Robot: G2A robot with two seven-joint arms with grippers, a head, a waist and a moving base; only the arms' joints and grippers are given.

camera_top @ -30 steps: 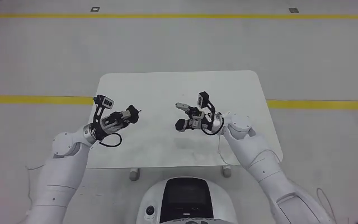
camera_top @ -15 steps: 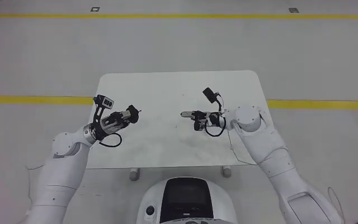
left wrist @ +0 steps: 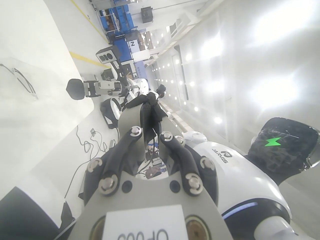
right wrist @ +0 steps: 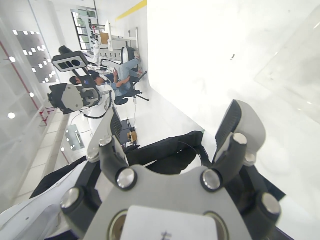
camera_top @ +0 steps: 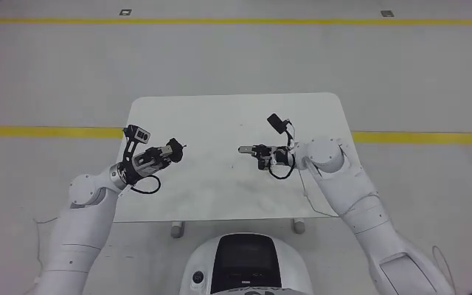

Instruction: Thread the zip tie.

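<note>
— Where is the thin black plastic zip tie [left wrist: 24, 82] lying?

— It is lying on the flat white surface [camera_top: 221, 110], well apart from both arms. Our right jaws are gaping wide and holding nothing. Our left jaws are squeezing together, and we cannot tell if they are holding anything.

— What are we worrying about?

— It is lying so flat. We are thinking our jaws may slide over it, or bump the surface.
</note>
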